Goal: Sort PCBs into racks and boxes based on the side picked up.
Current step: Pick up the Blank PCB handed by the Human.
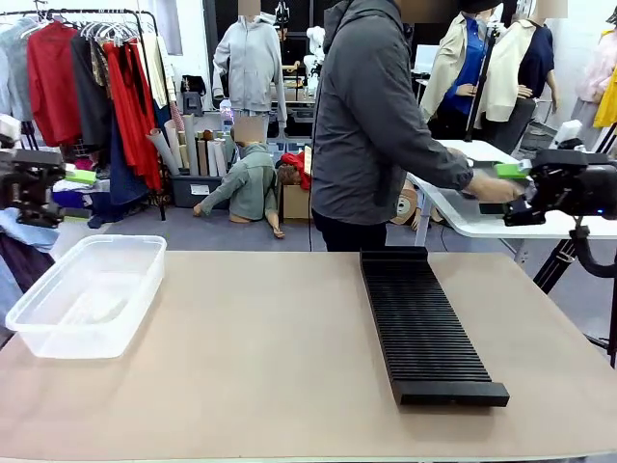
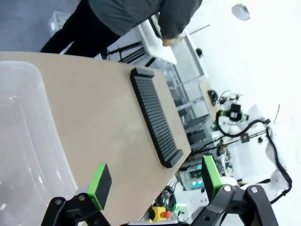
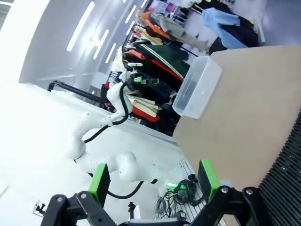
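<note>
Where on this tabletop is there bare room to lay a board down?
Widest bare stretch of the beige tabletop: between the clear plastic tub at left and the long black slotted rack. A narrower strip runs between the rack and the table's right edge; another along the near edge. No spot is crowded.

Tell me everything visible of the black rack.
The rack is long, narrow and black, seemingly plastic, with many parallel cross slots and a plain lip at each end. Its slots look empty. It lies flat on the tan table, right of the middle, running from the far edge toward the near side. Nothing else touches it.
</note>
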Controlling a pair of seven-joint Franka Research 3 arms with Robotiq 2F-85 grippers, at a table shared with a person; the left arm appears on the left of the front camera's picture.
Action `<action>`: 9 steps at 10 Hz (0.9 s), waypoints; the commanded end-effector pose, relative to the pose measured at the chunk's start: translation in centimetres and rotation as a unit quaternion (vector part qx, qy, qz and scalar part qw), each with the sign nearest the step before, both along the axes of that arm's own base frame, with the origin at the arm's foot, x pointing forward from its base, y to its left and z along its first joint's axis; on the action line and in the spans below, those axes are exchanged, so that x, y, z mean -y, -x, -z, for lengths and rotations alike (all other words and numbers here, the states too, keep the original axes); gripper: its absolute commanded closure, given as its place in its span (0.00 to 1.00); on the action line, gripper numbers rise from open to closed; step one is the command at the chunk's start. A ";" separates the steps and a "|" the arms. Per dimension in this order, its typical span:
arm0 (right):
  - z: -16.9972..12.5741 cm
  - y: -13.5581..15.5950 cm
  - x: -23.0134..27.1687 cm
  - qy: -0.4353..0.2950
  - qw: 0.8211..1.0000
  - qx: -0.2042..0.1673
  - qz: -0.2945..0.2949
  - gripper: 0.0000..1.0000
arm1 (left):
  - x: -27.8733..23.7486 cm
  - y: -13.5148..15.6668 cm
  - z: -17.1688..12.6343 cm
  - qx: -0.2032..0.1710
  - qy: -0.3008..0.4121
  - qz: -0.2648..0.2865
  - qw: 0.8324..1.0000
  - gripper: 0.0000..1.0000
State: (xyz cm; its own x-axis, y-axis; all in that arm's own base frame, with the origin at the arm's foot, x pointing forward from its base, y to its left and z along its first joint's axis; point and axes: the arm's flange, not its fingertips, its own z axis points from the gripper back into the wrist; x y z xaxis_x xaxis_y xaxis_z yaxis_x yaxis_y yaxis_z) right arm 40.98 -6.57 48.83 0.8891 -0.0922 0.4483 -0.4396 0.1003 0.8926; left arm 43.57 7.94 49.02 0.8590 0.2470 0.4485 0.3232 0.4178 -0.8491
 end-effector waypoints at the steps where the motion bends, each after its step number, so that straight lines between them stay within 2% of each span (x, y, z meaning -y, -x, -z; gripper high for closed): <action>1: 0.4 0.0 0.4 -0.012 1.000 0.012 -0.010 0.00 | -1.5 1.2 1.0 0.027 0.041 -0.022 0.999 0.00; 3: 0.3 -0.3 0.5 -0.020 1.000 0.008 0.002 0.00 | -2.2 1.3 1.8 0.028 0.047 -0.035 0.998 0.00; 4: 0.5 0.4 1.0 -0.011 1.000 -0.002 -0.004 0.00 | -2.3 1.1 0.9 0.007 0.028 -0.029 0.999 0.00; 9: 0.5 0.4 1.0 -0.011 1.000 -0.002 -0.004 0.00 | -2.3 1.1 0.9 0.007 0.028 -0.029 0.999 0.00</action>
